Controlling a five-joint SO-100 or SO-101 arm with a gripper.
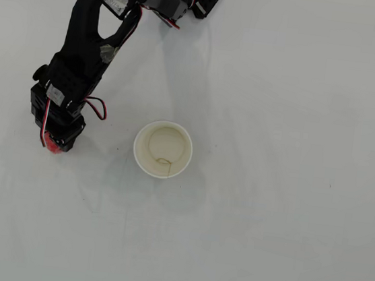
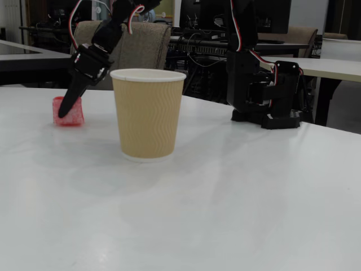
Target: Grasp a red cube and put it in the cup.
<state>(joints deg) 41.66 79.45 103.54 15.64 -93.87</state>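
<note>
Hiding mostly beneath black fingers (image 1: 57,140): red cube (image 2: 71,114).

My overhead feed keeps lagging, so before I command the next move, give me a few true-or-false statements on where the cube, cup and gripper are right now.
1. The red cube lies inside the cup. False: it sits on the table, to the left of the cup in the fixed view.
2. The cup stands upright with its mouth open. True.
3. The gripper is down at the red cube. True; in the overhead view it covers most of the cube.
4. The cup already holds another block. False: the overhead view shows its inside with no block.
5. The gripper hangs directly over the cup. False: it is well off to the cup's left in both views.
</note>
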